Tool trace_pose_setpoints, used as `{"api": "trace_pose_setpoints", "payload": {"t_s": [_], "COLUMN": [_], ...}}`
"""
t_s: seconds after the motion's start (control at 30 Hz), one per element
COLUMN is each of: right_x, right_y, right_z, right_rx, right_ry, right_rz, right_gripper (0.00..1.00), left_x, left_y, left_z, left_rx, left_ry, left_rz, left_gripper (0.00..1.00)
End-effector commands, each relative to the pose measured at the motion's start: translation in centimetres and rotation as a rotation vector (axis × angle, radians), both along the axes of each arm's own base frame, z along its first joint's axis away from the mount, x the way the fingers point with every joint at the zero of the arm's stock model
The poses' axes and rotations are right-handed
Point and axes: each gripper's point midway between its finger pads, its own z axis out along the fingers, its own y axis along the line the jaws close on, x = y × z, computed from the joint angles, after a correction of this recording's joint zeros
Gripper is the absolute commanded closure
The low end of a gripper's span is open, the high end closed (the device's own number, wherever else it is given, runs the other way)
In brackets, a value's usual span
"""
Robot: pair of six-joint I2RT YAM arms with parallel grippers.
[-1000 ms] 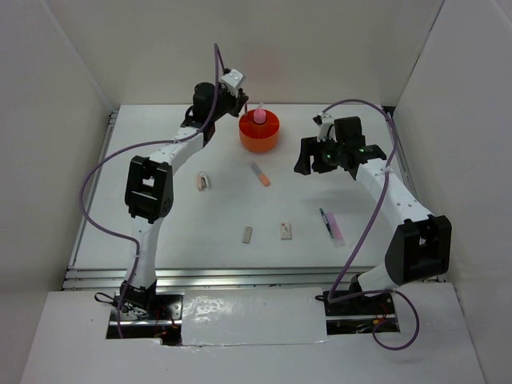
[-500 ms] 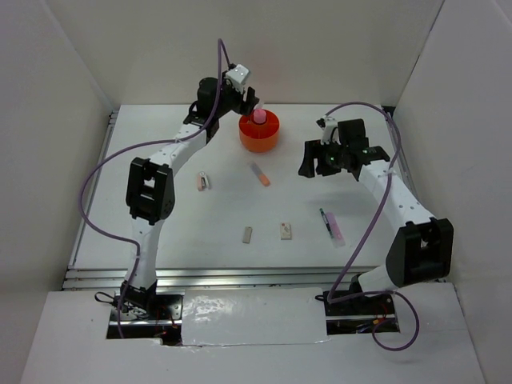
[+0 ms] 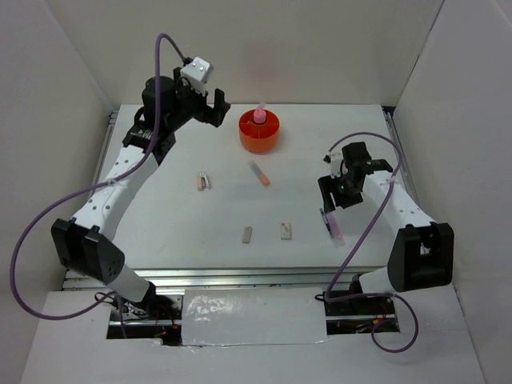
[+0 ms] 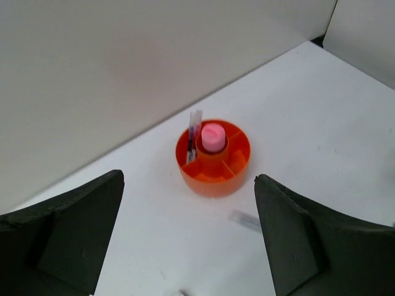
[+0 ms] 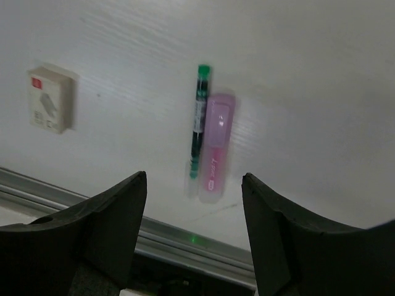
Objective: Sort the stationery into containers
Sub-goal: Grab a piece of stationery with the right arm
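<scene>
Upright, a pink glue stick (image 4: 213,137) is seated in the central ring of the orange tub (image 4: 237,166), with pens (image 4: 194,128) stood beside it. The jaws of the left gripper (image 3: 214,110) are spread wide and empty. Those of the right gripper (image 5: 194,231) are opened, empty, above a green-capped pen (image 5: 199,120) and pink marker (image 5: 215,148) laid together on the table (image 5: 321,68).
</scene>
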Motion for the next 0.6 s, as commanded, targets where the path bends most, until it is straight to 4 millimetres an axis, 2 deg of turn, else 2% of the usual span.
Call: {"api": "trace_pose_setpoints", "payload": {"t_s": [0.0, 0.03, 0.07, 0.1, 0.13, 0.17, 0.2, 0.23, 0.37, 0.57], "right_x": [-2.5, -3.1, -3.1, -3.6, -3.7, -3.6, -3.6, -3.5, -2.7, -0.2], "right_y": [-2.3, -2.7, -3.0, -3.0, -2.8, -2.6, -2.5, -2.2, -0.3, 1.7], "right_z": [-1.6, -2.4, -2.7, -3.2, -3.4, -3.5, -3.4, -3.0, -2.2, -3.0], "right_rx": [-0.094, -0.108, -0.118, -0.116, -0.100, -0.093, -0.086, -0.072, -0.052, -0.074], "right_ry": [0.081, 0.106, 0.109, 0.126, 0.133, 0.130, 0.126, 0.113, 0.058, 0.045], "right_rz": [0.004, 0.000, 0.003, 0.006, 0.016, 0.018, 0.020, 0.024, 0.070, 0.108], "right_gripper": [0.30, 0.31, 0.32, 0.32, 0.35, 0.36, 0.38, 0.44, 0.52, 0.57], "left_x": [-2.5, -3.7, -4.4, -5.2, -6.2, -6.7, -7.4, -8.3, -10.2, -11.5], "left_y": [2.3, 2.9, 3.4, 3.5, 3.9, 4.0, 3.9, 4.1, 4.1, 4.2], "left_z": [-4.3, -3.4, -3.8, -5.0, -4.1, -4.3, -5.5, -5.0, -7.0, -7.8], "left_rx": [-0.039, -0.048, -0.047, -0.038, -0.050, -0.057, -0.072, -0.088, -0.085, -0.094], "left_ry": [0.188, 0.181, 0.196, 0.222, 0.203, 0.205, 0.238, 0.226, 0.260, 0.278], "left_rz": [0.101, 0.116, 0.125, 0.114, 0.107, 0.100, 0.091, 0.082, 0.051, 0.039], "left_gripper": [0.01, 0.01, 0.01, 0.01, 0.01, 0.01, 0.01, 0.01, 0.01, 0.02]}}
